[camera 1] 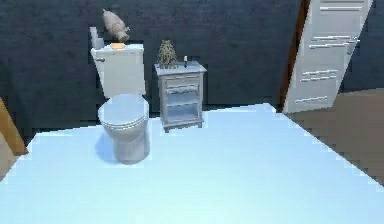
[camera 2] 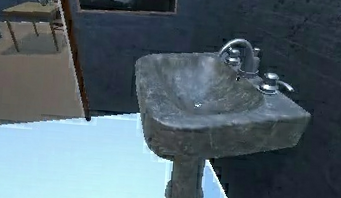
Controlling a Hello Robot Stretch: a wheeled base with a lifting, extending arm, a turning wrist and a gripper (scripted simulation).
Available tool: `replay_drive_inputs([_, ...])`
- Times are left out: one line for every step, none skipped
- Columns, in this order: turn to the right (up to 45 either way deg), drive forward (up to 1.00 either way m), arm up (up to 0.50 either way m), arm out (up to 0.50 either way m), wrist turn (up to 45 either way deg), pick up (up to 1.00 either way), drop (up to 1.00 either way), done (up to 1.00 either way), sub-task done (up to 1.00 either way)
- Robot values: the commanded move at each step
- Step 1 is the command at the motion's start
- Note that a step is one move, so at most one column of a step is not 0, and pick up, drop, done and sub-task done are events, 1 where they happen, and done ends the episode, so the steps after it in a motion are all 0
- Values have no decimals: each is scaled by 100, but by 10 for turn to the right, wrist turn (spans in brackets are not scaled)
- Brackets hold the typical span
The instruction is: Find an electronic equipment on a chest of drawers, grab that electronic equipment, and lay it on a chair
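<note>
Forward view: a small drawer cabinet (camera 1: pixel 181 98) stands just right of the toilet (camera 1: pixel 124 125), a little left of centre ahead of me. On its top I see a spiky plant (camera 1: pixel 167 53) and beside it a tiny pale item (camera 1: pixel 190 62), too small to name. Arm side view: a sink (camera 2: pixel 213 110). I judge any target lies in the other room, through the doorway on the arm's side. I cannot tell the claw's state.

light: dim, even | walls (camera 1: pixel 60 40) dark — floor (camera 1: pixel 220 170) pale-bright | sink (camera 2: pixel 194 89) glints

walls (camera 1: pixel 230 30) dark | floor (camera 1: pixel 230 170) pale blue | toilet (camera 1: pixel 124 125) | small cabinet (camera 1: pixel 182 95) | white door (camera 1: pixel 325 50) | stone sink (camera 2: pixel 213 105)
</note>
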Motion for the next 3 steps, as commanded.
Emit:
replay_drive_inputs([0, 25, 0, 0, 0, 0, 0, 0, 0])
replay_drive_inputs([450, 0, 0, 0, 0, 0, 0, 0, 0])
replay_drive_inputs([240, 0, 0, 0, 0, 0, 0, 0, 0])
